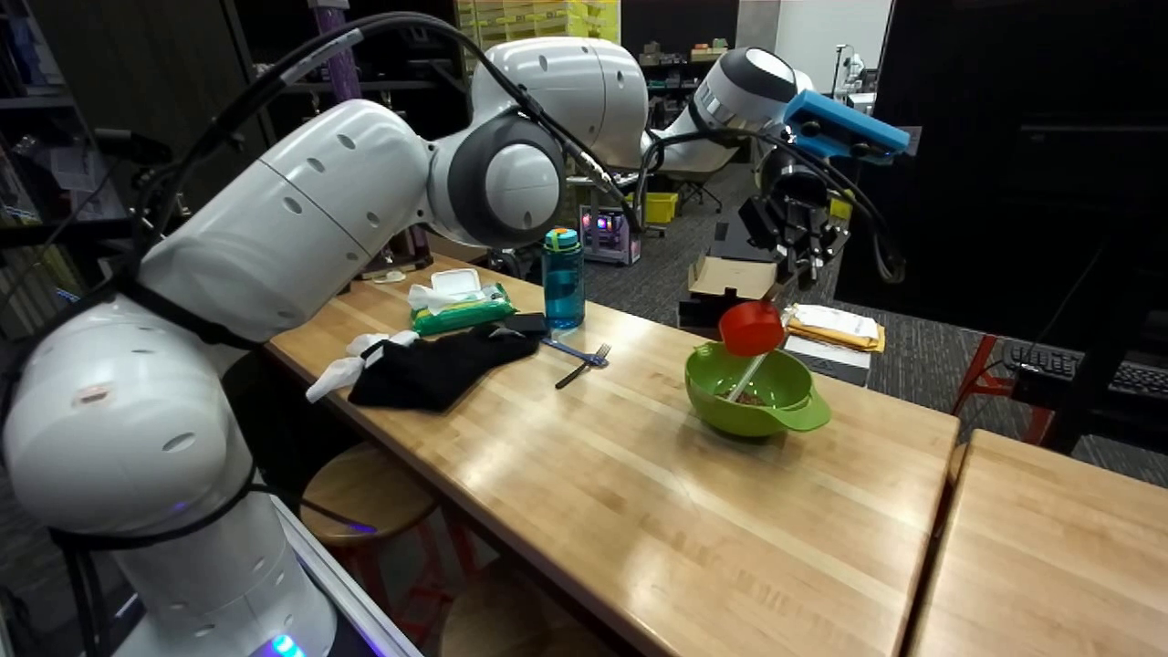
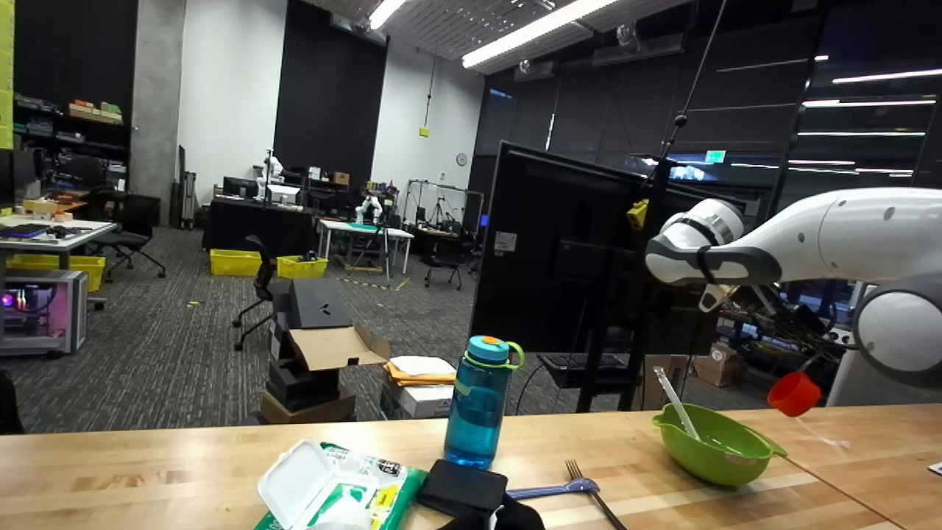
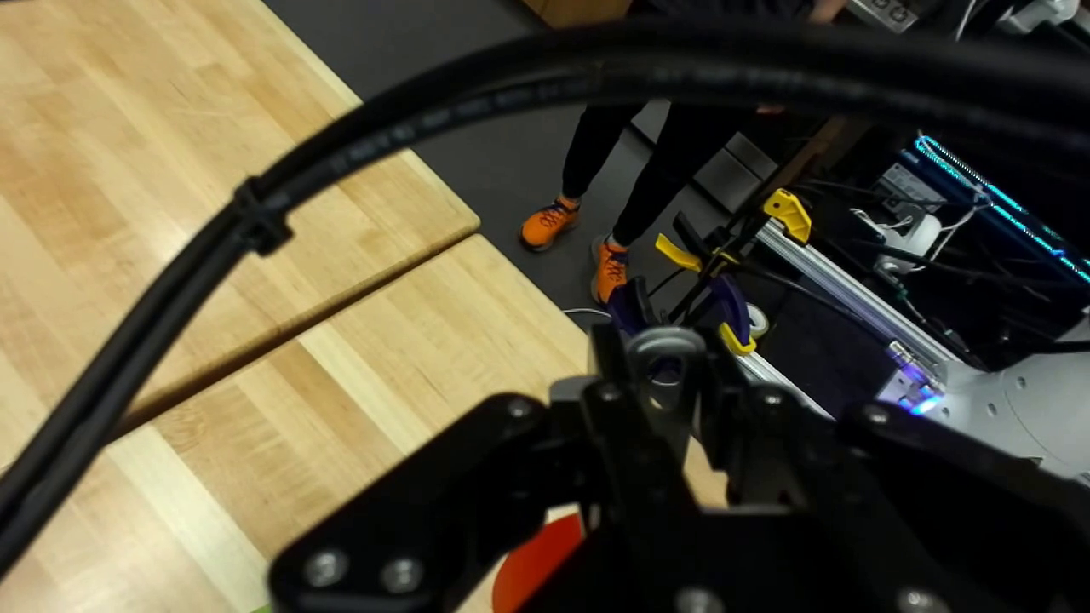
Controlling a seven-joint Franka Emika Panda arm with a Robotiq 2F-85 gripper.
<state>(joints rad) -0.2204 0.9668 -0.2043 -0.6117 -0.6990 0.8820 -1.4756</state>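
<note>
End effector (image 3: 660, 375) pinches red cup (image 1: 752, 329) by its handle (image 2: 811, 361); cup mostly blocked in wrist view. 1 pale utensil (image 2: 675, 403) leans in green bowl (image 2: 714, 460), tip hidden; brownish contents (image 1: 750, 399) unclear.

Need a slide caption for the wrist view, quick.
The end effector clamps the handle of a mostly hidden red cup; wooden tabletops and orange shoes beyond.

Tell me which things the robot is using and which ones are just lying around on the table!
Probably in the job:
red cup, its handle between the fingers
green bowl
pale utensil leaning in that bowl

Seem to be just lying about:
blue bottle, standing up
green wipes pack
black cloth
fork
blue utensil, crossing the fork
</note>
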